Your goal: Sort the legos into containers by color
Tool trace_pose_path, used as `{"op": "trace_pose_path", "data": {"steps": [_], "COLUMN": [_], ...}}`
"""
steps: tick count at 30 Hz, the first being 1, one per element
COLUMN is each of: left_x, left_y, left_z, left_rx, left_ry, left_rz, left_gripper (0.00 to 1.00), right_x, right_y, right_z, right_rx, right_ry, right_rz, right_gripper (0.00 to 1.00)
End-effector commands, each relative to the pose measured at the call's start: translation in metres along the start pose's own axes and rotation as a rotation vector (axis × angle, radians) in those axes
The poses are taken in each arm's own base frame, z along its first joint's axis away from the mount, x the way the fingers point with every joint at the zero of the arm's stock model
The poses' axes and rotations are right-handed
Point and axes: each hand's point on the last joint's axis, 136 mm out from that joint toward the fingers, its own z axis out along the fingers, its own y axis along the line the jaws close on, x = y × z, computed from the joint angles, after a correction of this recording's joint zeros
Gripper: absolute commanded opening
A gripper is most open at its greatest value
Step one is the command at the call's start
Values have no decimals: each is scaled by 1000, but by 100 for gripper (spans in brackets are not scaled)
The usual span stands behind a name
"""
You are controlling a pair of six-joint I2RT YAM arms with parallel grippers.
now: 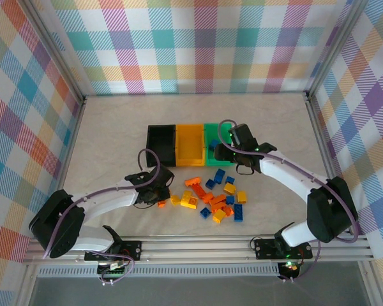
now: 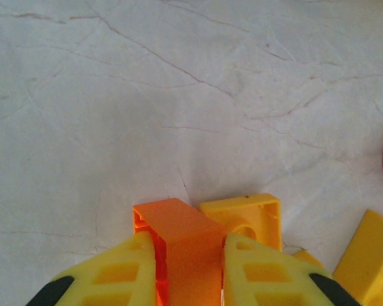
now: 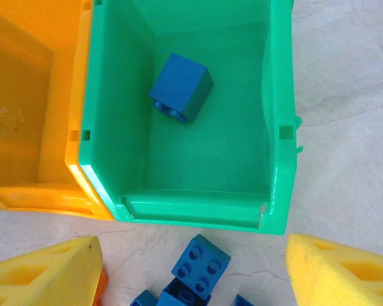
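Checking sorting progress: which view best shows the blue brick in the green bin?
Right wrist: the blue brick lies fully visible on the green bin's floor. In top external, the right arm partly covers that bin.

Walls (image 1: 204, 44): pastel plaid of pink, teal, yellow, orange and lilac bands on white. Table (image 2: 179, 95): cream, marbled with fine dark veins. Black bin (image 1: 161, 144), yellow-orange bin (image 1: 190, 144), green bin (image 3: 281, 127); in the green bin, one blue brick (image 3: 180, 87). Loose legos (image 1: 217, 197): yellow, orange, blue. Left gripper (image 2: 190, 245): yellow fingers (image 2: 115, 277) on an orange brick (image 2: 179, 223). Right gripper (image 3: 191, 242): yellow fingers (image 3: 45, 274). Arms (image 1: 287, 173) — white and black, with lilac cables.
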Motion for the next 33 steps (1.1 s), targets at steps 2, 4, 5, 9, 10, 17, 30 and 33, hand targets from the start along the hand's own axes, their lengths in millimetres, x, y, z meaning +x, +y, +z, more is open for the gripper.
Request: {"op": "trace_pose_path", "data": {"steps": [2, 4, 5, 9, 10, 17, 30, 33], "left_x": [8, 4, 2, -20, -29, -102, -190, -194], "left_y": [10, 6, 5, -16, -27, -116, -166, -170], "left_z": [-4, -10, -14, -39, -46, -77, -13, -4], "left_rx": [-25, -12, -6, 35, 58, 152, -26, -44], "left_ry": [16, 6, -2, -48, -64, -185, -228, -221], "left_rz": [17, 27, 28, 59, 70, 144, 195, 203], "left_gripper": [13, 10, 8, 5, 5, 5, 6, 21], "right_x": [-6, -6, -5, -4, -3, 9, 25, 30], "right_y": [2, 1, 1, -2, -2, -11, -26, -27], "right_z": [-8, -9, -9, -12, -13, -17, -39, -40], "right_rx": [-17, -17, -16, -13, -15, -8, -5, -9], "right_ry": [-38, -43, -45, -52, -54, -49, -61, -51], "right_rz": [15, 17, 17, 24, 24, 46, 65, 67], "right_gripper": [76, 76, 76, 76, 76, 77, 78, 79]}}
